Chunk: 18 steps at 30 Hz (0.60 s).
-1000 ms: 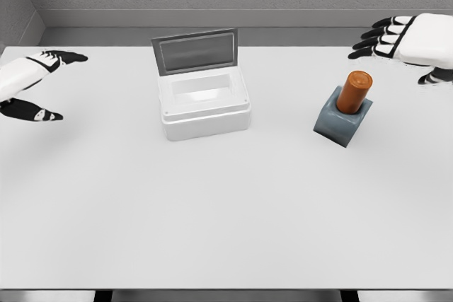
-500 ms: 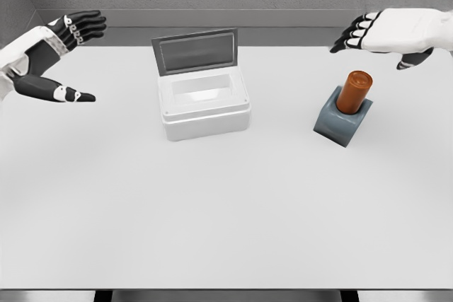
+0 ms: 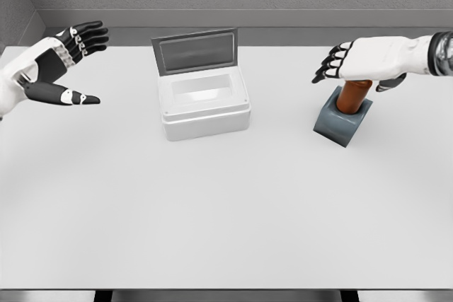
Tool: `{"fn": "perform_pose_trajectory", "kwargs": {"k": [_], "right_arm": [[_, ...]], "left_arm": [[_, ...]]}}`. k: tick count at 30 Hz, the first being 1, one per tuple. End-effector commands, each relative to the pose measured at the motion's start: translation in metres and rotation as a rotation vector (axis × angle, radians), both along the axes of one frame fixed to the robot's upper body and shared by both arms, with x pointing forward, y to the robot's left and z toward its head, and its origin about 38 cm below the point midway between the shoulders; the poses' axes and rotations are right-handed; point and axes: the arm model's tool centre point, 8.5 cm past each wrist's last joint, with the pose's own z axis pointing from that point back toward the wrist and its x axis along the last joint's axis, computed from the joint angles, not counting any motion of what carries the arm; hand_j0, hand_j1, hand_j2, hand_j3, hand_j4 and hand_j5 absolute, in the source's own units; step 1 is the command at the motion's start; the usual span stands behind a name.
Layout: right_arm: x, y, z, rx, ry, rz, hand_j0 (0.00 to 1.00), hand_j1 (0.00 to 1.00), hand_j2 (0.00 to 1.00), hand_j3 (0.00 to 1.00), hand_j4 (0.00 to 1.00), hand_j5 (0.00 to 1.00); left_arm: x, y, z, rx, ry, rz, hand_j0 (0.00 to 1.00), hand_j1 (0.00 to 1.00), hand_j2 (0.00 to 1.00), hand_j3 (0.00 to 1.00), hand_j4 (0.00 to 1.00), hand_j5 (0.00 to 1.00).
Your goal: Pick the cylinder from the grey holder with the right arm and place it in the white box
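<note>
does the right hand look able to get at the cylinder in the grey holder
Probably yes. The right hand is open just above the cylinder, which stands upright in the grey holder with nothing else crowding it.

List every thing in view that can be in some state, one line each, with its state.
white box: lid raised upright at the back, nothing visible inside.
cylinder: seated upright in its holder, top hidden behind the hand.
grey holder: on the table, holding the cylinder.
right hand: fingers spread, over the cylinder's top, gripping nothing.
left hand: open, raised at the left edge, holding nothing.
</note>
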Motion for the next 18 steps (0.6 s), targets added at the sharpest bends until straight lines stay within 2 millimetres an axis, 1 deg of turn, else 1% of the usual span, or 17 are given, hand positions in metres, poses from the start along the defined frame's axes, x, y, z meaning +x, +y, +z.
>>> {"fn": "perform_pose_trajectory", "kwargs": {"k": [1, 4, 8, 13, 16, 18], "right_arm": [[0.0, 0.001, 0.0, 0.002, 0.0, 0.002, 0.98, 0.98, 0.98, 0.98, 0.98, 0.98], [-0.006, 0.005, 0.002, -0.007, -0.008, 0.025, 0.97, 0.97, 0.97, 0.97, 0.97, 0.97], [-0.008, -0.002, 0.002, -0.018, -0.008, 0.011, 0.97, 0.97, 0.97, 0.97, 0.97, 0.97], [-0.008, -0.002, -0.004, -0.036, 0.002, 0.013, 0.96, 0.96, 0.96, 0.96, 0.96, 0.96], [-0.008, -0.005, -0.007, -0.041, 0.007, 0.006, 0.96, 0.96, 0.96, 0.96, 0.96, 0.96], [-0.008, -0.005, -0.009, -0.055, 0.002, 0.005, 0.96, 0.96, 0.96, 0.96, 0.96, 0.96]], "left_arm": [[0.0, 0.001, -0.002, -0.005, 0.005, 0.003, 1.0, 1.0, 1.0, 1.0, 1.0, 1.0], [0.002, -0.005, -0.004, -0.002, 0.007, -0.007, 1.0, 1.0, 1.0, 1.0, 1.0, 1.0], [0.005, -0.008, -0.011, -0.012, 0.019, -0.002, 1.0, 1.0, 1.0, 1.0, 1.0, 1.0], [0.01, -0.004, -0.013, -0.015, 0.026, 0.014, 1.0, 1.0, 1.0, 1.0, 1.0, 1.0], [0.022, -0.001, -0.011, -0.017, 0.03, 0.037, 1.0, 1.0, 1.0, 1.0, 1.0, 1.0], [0.029, -0.003, -0.012, -0.021, 0.037, 0.041, 1.0, 1.0, 1.0, 1.0, 1.0, 1.0]]}}
